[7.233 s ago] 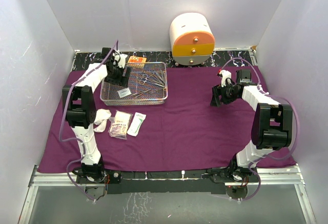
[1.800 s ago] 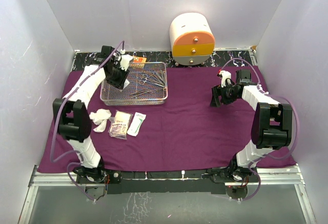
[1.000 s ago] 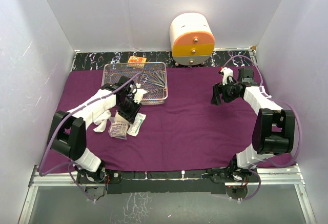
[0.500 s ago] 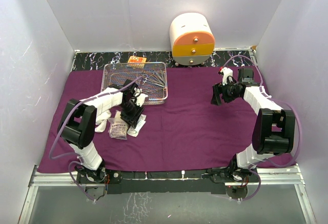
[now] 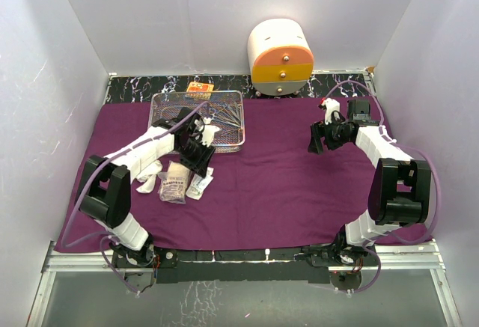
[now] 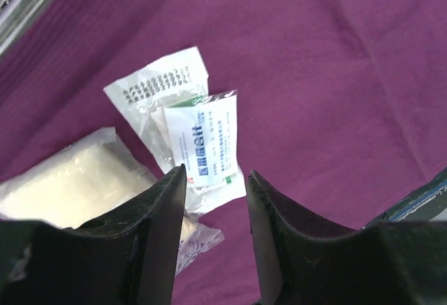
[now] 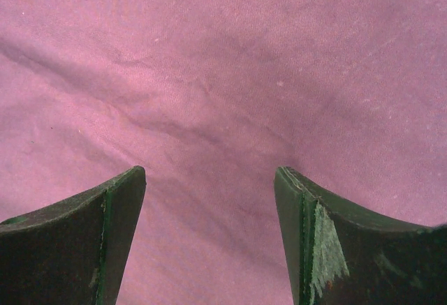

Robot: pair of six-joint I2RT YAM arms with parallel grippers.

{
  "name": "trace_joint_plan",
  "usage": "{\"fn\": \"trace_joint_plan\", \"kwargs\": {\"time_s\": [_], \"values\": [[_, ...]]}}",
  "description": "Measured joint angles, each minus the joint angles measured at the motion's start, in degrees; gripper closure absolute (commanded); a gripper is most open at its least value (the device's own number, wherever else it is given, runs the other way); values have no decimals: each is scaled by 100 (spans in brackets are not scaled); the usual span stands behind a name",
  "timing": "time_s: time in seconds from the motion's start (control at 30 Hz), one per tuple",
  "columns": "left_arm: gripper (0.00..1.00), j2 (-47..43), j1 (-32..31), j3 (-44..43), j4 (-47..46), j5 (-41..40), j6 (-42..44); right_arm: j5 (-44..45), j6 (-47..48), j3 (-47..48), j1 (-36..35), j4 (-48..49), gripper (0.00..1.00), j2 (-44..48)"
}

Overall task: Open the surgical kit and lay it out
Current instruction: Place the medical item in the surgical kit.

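The left gripper [image 6: 216, 176] hovers low over the purple cloth [image 5: 284, 185], just in front of the wire-mesh tray [image 5: 159, 101]. Its two dark fingers [image 6: 164, 207] stand a little apart, with a narrow gap between them, and they clamp nothing. Through this gap the left wrist view shows a small packet with blue print [image 6: 206, 144]. It lies flat, partly on top of a second packet with black print [image 6: 164, 85]. Just beside these two, to the left in that view, lies a thicker clear pouch with white filling [image 6: 77, 183]. A corner of the tray shows at the upper left of the same view.

In the top view the white gauze wads [image 5: 147, 171] lie on the cloth near the left arm, beside the packets. The tray stands at the far left part of the cloth, and thin metal instruments [image 5: 221, 117] lie inside it. I cannot tell forceps from tweezers there.

The right gripper [image 7: 209, 172] is well apart from all this, above the far right part of the cloth. Its jaws are spread wide, and only bare, slightly wrinkled cloth is between them.

Behind the cloth stands a rounded white-and-orange cabinet [image 5: 281, 57].
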State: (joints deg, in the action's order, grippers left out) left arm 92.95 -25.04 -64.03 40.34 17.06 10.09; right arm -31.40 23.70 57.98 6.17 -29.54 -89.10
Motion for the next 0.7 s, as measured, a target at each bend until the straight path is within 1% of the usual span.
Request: {"fn": "trace_joint_plan", "kwargs": {"time_s": [0.27, 0.47, 0.7], "values": [[61, 70, -297, -57, -170, 247, 188, 2, 0, 0, 0, 0, 27, 0], [61, 339, -564, -125, -258, 358, 286, 2, 2, 0, 0, 2, 27, -11], [61, 717, -636, -214, -282, 345, 337, 0, 2, 0, 0, 2, 27, -20]]}}
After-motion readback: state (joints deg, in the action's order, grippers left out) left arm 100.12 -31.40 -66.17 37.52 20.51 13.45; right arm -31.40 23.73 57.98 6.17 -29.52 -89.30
